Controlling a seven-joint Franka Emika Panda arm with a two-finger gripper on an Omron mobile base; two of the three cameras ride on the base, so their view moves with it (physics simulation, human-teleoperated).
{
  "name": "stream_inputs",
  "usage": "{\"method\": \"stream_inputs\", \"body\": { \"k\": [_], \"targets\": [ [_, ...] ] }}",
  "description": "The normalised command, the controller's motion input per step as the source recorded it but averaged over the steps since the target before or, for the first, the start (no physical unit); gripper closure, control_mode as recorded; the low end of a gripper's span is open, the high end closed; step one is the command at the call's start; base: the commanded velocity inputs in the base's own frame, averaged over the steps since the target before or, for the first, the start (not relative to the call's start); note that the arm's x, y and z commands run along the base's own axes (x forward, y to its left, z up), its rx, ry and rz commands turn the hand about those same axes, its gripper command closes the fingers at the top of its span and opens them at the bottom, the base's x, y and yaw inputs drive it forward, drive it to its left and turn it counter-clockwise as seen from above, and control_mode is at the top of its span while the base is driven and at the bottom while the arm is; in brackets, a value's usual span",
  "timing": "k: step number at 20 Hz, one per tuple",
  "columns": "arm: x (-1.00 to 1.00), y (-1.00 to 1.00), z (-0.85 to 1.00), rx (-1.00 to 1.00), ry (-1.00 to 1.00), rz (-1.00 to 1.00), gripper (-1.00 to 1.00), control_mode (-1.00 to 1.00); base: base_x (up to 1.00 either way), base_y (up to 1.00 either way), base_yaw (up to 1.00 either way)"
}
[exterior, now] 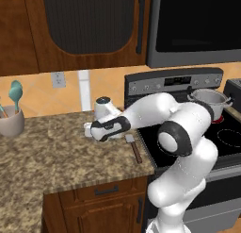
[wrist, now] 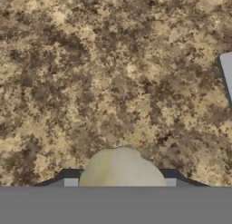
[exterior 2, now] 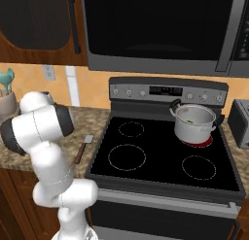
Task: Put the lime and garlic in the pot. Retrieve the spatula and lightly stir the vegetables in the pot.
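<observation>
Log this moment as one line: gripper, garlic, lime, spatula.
gripper: shut on garlic, over counter | lime: green speck in pot, likely | spatula: untouched, on counter beside stove

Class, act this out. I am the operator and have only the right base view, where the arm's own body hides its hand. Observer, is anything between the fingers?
Observer: Yes. The hand view shows the garlic between the fingertips, which press on both its sides.
Operator: Where is the hand?
Observer: In the left base view, the gripper is low over the counter, left of the spatula.
Operator: Is the spatula touching the garlic?
Observer: No. In the hand view its blade sits at the right edge, with bare counter between them.
</observation>
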Motion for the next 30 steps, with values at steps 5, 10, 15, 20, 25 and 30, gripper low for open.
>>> {"method": "stream_inputs", "body": {
  "k": [5,10,15,20,25,30],
  "targets": [
    [-1.0,-0.54,0.91,0.22,-0.21,0.0,1.0,-1.0,0.0,0.0,0.0],
    [-0.85,-0.36,1.0,0.16,-0.05,0.0,1.0,-1.0,0.0,0.0,0.0],
    [-0.77,-0.36,1.0,0.01,0.08,0.0,1.0,-1.0,0.0,0.0,0.0],
    [-0.74,-0.42,1.0,-0.01,0.07,0.0,1.0,-1.0,0.0,0.0,0.0],
    [-0.65,-0.41,1.0,-0.01,0.0,0.0,1.0,-1.0,0.0,0.0,0.0],
    [-0.6,-0.25,1.0,-0.06,0.02,0.0,1.0,-1.0,0.0,0.0,0.0]
  ]
}}
